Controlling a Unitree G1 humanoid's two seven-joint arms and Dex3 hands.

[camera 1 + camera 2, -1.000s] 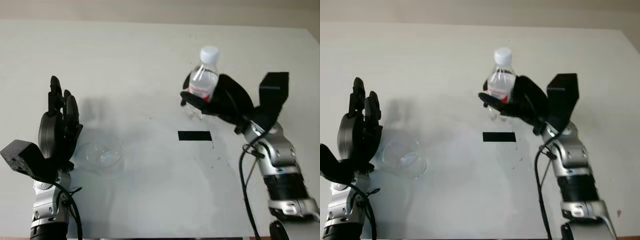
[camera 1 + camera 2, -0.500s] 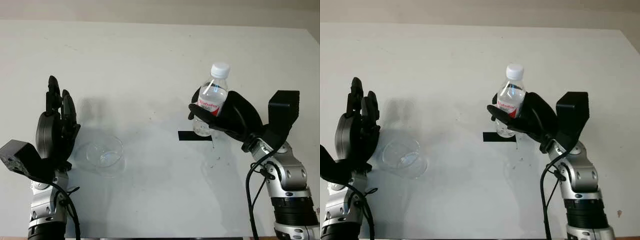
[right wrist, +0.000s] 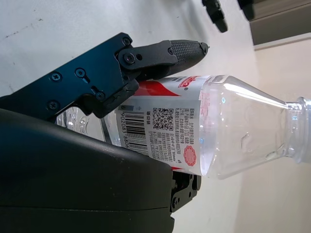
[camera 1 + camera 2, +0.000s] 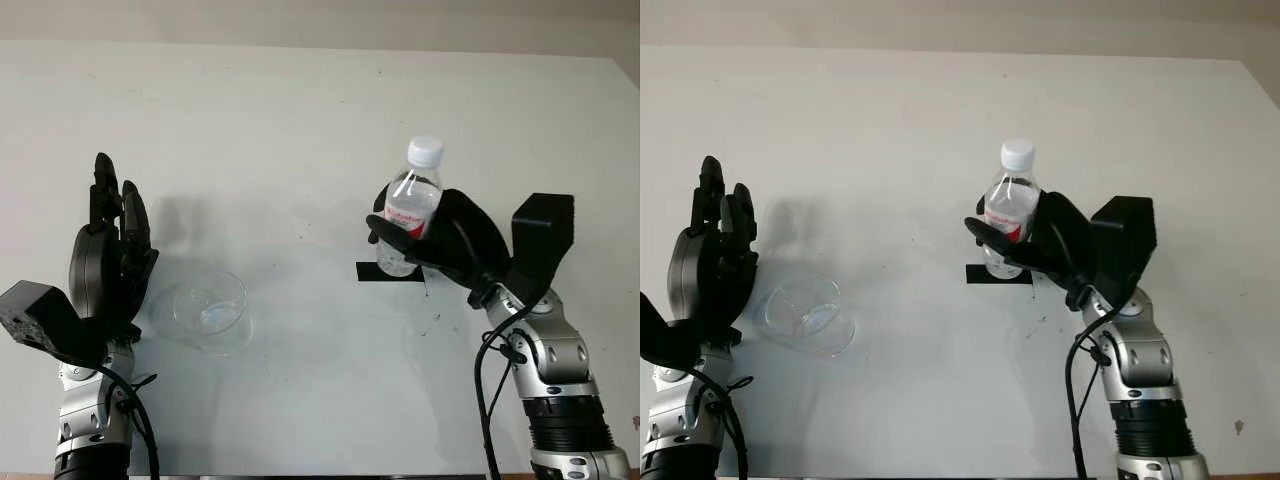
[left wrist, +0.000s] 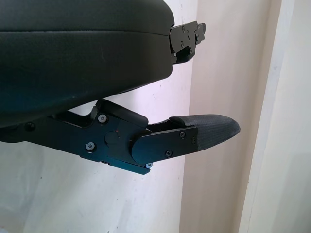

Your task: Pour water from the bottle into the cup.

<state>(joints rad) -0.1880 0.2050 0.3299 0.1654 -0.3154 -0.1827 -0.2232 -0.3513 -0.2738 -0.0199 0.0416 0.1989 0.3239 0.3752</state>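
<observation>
The right hand (image 4: 440,235) was clenched around the labelled middle of the clear plastic water bottle (image 4: 410,205), holding it upright directly over the strip of black tape (image 4: 390,272) on the white table (image 4: 300,120). From the head views I could not tell whether the bottle's base touched the tape or hung just above it. The white cap (image 4: 425,151) was on the neck, so the pour itself looked not yet begun; I judged the step in hand to be the lowering of the bottle onto the tape.

The clear plastic cup (image 4: 208,310) stood well apart from the tape, on the left hand's side and a little nearer the robot. The left hand (image 4: 108,270) was released, holding nothing, raised just beside the cup on the side away from the tape.

Next the bottle would have to be set down on the tape and let go, and the cap would seemingly need to come off before any pour.

The water level was hard to make out through the clear wall, and the right wrist view cut the cap off at the picture's edge. Whether the cup held anything could not be told.
</observation>
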